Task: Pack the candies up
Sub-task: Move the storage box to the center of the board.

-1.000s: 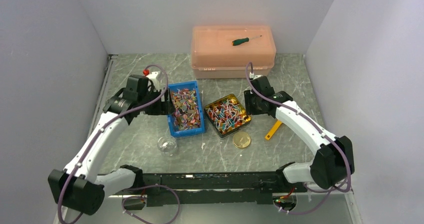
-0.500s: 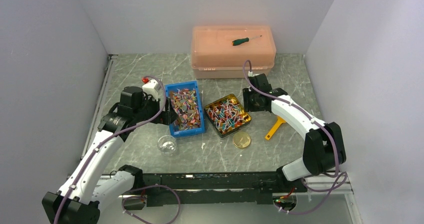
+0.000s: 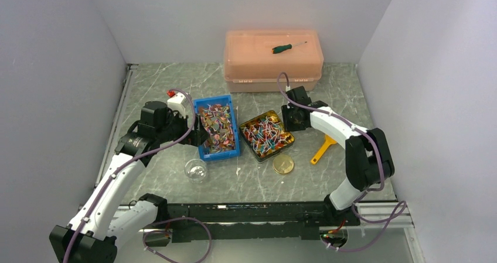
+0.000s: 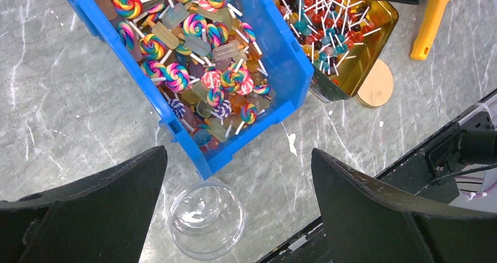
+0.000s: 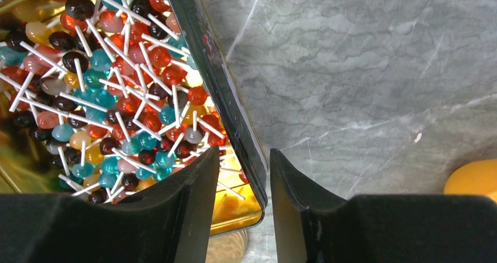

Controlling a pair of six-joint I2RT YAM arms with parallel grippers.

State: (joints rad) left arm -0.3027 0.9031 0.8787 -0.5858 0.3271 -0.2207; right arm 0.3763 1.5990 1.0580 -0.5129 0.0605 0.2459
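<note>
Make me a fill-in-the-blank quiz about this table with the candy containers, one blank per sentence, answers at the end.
1. The rainbow swirl lollipops fill the ___ plastic bin.
2. The small ball lollipops on white sticks lie in the shiny ___ metal tin.
3. On the peach translucent plastic box rests a green-handled ___.
4. The left tool hangs above the clear plastic cup with its jaws ___.

Missing words: blue; gold; screwdriver; open.

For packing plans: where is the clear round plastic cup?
Top view, left half: the clear round plastic cup sits at the near-left corner of the blue plastic bin, left of the round gold lid.
</note>
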